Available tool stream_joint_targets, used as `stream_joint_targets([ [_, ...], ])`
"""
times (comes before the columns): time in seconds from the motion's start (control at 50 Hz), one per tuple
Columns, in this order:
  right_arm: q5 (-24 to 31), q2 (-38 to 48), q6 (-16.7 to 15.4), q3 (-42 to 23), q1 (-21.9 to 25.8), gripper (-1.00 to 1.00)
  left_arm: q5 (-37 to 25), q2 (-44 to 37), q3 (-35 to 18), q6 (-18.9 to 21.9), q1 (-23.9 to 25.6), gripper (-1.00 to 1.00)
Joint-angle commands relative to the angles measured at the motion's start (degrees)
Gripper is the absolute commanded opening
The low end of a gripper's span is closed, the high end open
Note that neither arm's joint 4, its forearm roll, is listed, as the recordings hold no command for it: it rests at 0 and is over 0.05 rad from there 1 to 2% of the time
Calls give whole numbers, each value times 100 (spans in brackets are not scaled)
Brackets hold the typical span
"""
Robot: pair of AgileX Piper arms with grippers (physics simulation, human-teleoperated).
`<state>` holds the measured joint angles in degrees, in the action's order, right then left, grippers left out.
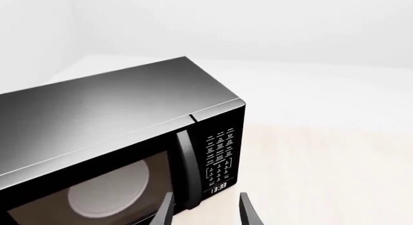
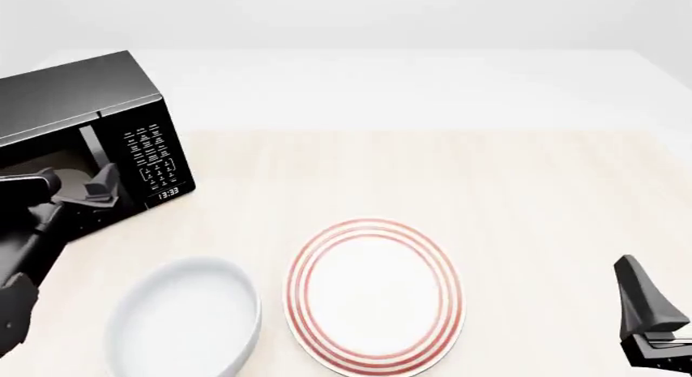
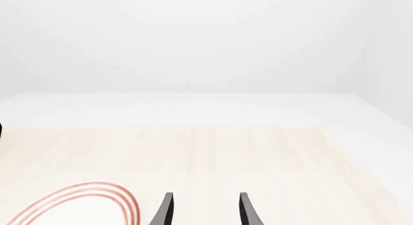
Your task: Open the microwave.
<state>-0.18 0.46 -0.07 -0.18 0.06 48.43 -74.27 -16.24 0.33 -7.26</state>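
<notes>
Closed microwave [image 1: 123, 133] holds a white turntable [image 1: 110, 193], seemingly bare; left claw [image 1: 205, 213] and right claw [image 3: 205, 210] both released

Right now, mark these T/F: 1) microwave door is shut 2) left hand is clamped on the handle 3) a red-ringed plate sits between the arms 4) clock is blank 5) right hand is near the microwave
1) True: the microwave door sits flush.
2) False: the left hand is open, its fingers apart in front of the handle.
3) True: the plate lies beside a white bowl.
4) False: the clock shows digits.
5) False: the right hand is at the far side of the table.
</notes>
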Motion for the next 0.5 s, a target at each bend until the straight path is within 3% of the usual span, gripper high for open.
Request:
stream_joint_targets([
  [0.02, 0, -1, -1, 0, -2, 100, 188, -470, -193, -8, 17, 100],
  [0.5, 0, 0, -2, 0, 1, 100, 452, -1171, -481, -17, -74, 100],
])
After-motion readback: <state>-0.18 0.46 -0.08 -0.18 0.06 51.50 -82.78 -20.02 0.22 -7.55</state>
